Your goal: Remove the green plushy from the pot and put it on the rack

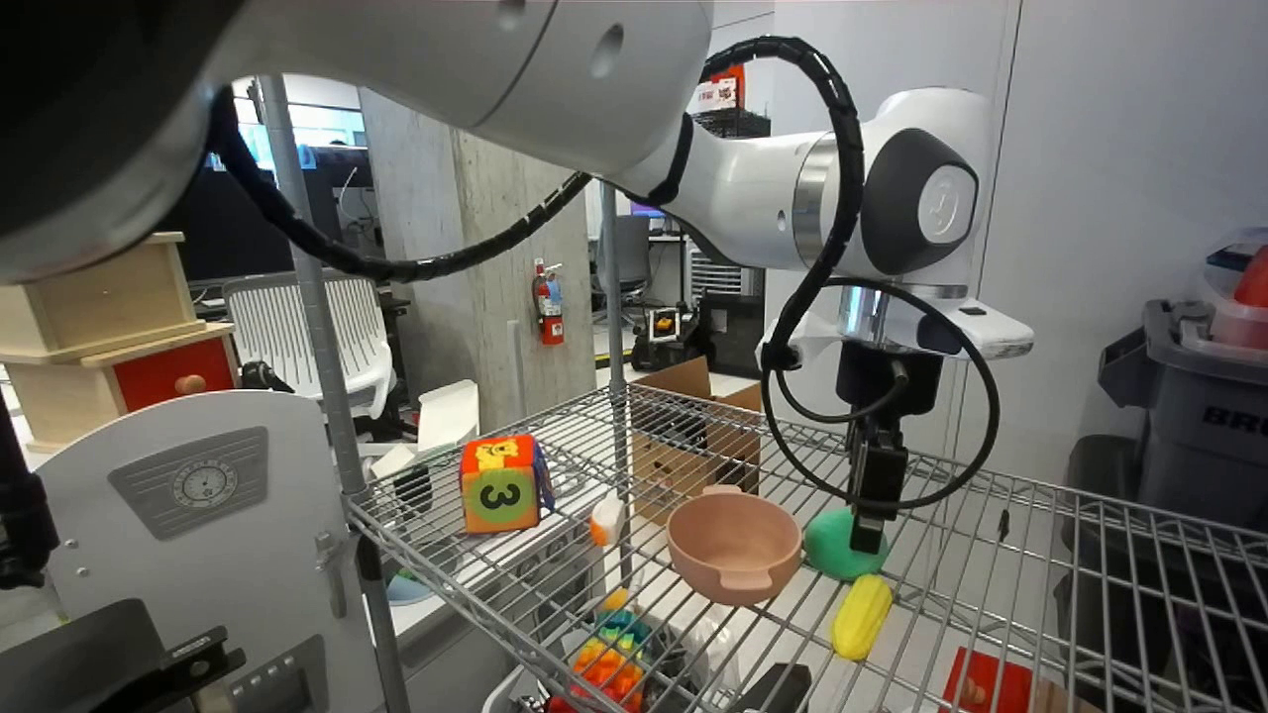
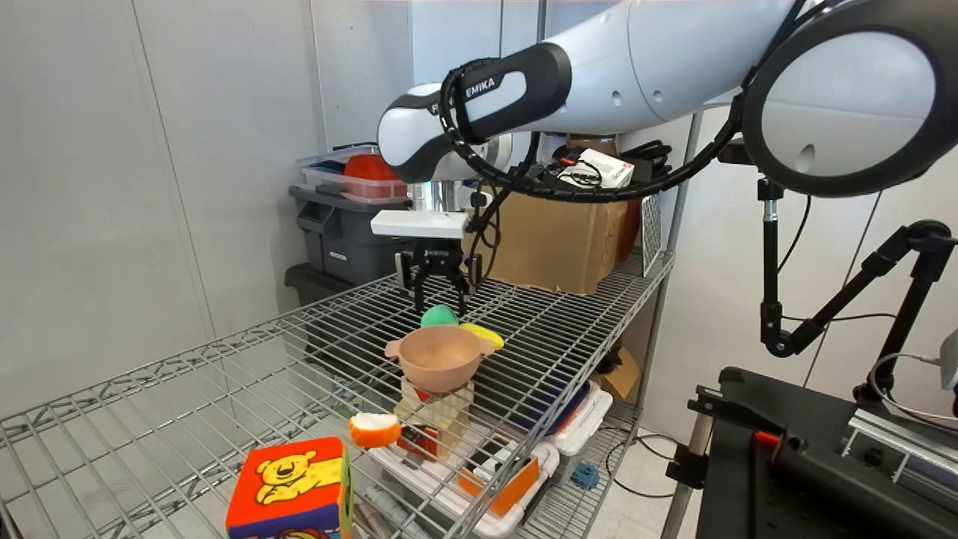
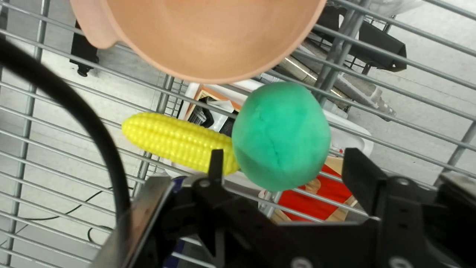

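The green plushy (image 1: pixel 830 547) lies on the rack beside the pot, outside it. It also shows in an exterior view (image 2: pixel 439 315), partly behind the pot, and in the wrist view (image 3: pixel 281 136). The tan-pink pot (image 1: pixel 728 540) stands upright on the rack with nothing visible in it; it also shows in the wrist view (image 3: pixel 219 44). The rack (image 1: pixel 337 416) is silver wire shelving with a grid shelf. My gripper (image 3: pixel 284 152) is open and points down at the plushy. Its fingertips stand on either side of the plushy, with gaps visible in the wrist view.
A yellow corn toy (image 3: pixel 178 141) lies right beside the plushy, under one fingertip in the wrist view. A boxy fabric cube (image 1: pixel 501 485) and an orange-white toy (image 2: pixel 374 430) sit on the shelf. A cardboard box (image 2: pixel 554 239) stands farther along the shelf.
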